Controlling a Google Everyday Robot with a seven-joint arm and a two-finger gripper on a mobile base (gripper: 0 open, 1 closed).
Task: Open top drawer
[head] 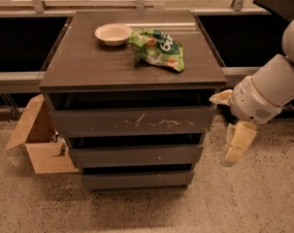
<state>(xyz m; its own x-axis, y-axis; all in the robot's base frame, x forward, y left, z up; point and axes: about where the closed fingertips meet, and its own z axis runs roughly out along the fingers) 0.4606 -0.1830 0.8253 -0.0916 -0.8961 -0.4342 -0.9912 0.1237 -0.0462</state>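
Listing the hazards for you, item by item.

Item 1, top drawer [132, 122]: wide dark front with pale squiggly scratches and no handle. It sits directly under the bench [88, 67] top, with a dark gap above its upper edge. You can judge it not yet pulled out.

Item 2, hand [222, 129]: it hangs off the right side of the cabinet, just beside the top drawer's right end. Its two pale fingers [236, 142] are spread apart and grip nothing. One points towards the drawer corner, the other hangs down.

Item 3, grip risk: with no handle, you have only the upper lip in that gap. A shallow hook is likely to slide off the flat front.

Item 4, jamming risk: the hand stands at the far right end. Pulling from there could skew the drawer and make it bind.

Item 5, wrong-target risk: the middle drawer [134, 155] and bottom drawer [137, 179] lie close below, and the lower finger hangs at their level. A low approach could catch one of them.

Item 6, collision risk: the bench overhang sits just above the gap. A high approach could strike it and jolt the bowl [113, 33] and the green snack bag [158, 47].

Item 7, cardboard box [40, 140]: on the floor to the left, well apart from the hand.
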